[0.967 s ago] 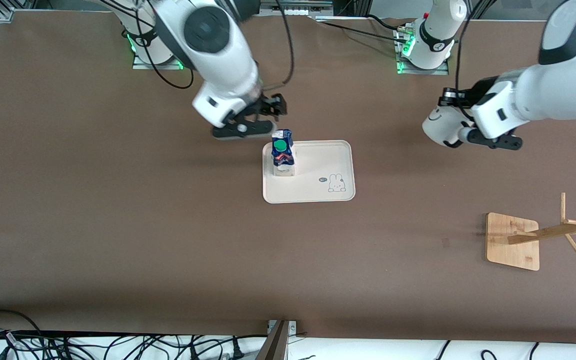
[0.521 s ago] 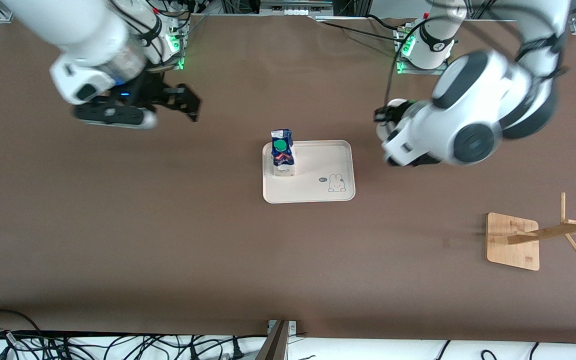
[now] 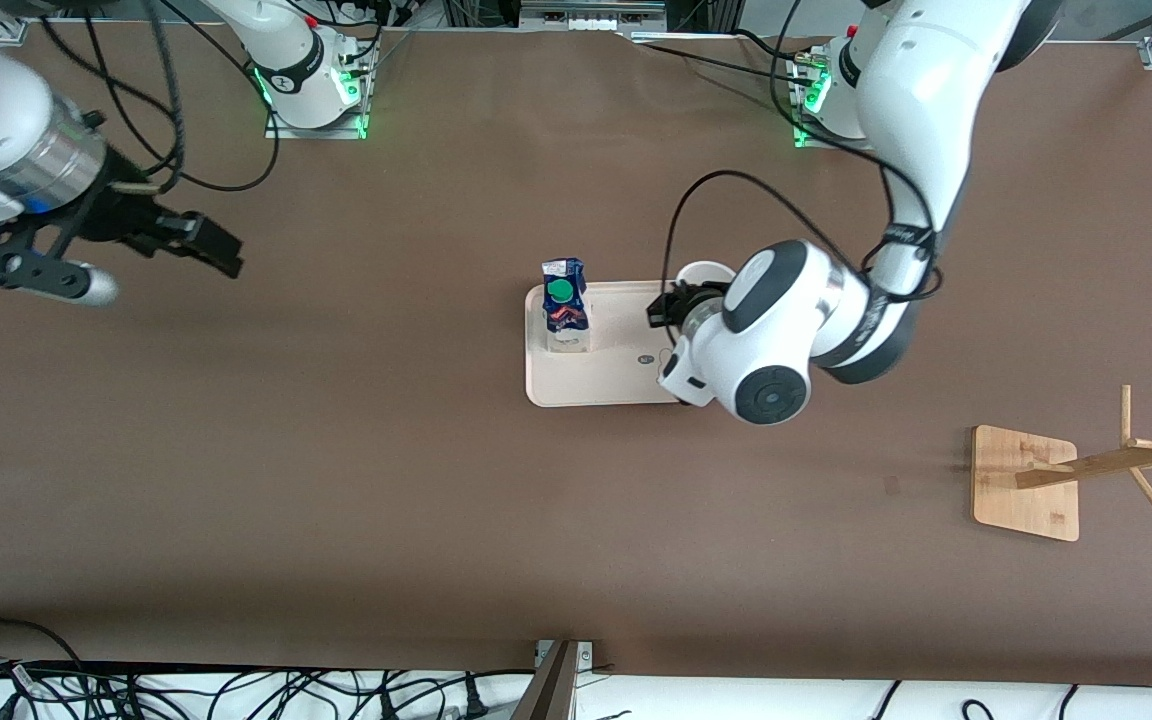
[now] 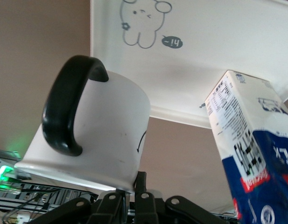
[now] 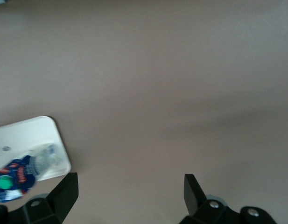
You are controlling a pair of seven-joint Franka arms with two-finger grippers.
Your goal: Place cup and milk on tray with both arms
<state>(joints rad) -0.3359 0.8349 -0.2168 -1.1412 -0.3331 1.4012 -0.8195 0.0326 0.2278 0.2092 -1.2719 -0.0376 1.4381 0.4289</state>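
The milk (image 3: 565,306), a blue and white carton with a green cap, stands upright on the cream tray (image 3: 626,385), at the tray's end toward the right arm. My left gripper (image 3: 669,306) is shut on the rim of the white cup (image 3: 704,272) and holds it in the air over the tray's other end. The left wrist view shows the cup (image 4: 106,135) with its black handle, pinched at the rim by my left gripper (image 4: 132,186), above the tray (image 4: 218,60) and beside the milk (image 4: 251,154). My right gripper (image 3: 219,250) hangs open and empty over bare table.
A wooden rack (image 3: 1026,482) with slanted pegs stands at the left arm's end of the table, nearer the front camera. Cables trail along the table's edge opposite the arm bases. The right wrist view shows the tray's corner (image 5: 34,135) and the milk (image 5: 15,176).
My right arm has swung away from the milk toward its own end of the table. My left arm has carried the cup from its end over to the tray.
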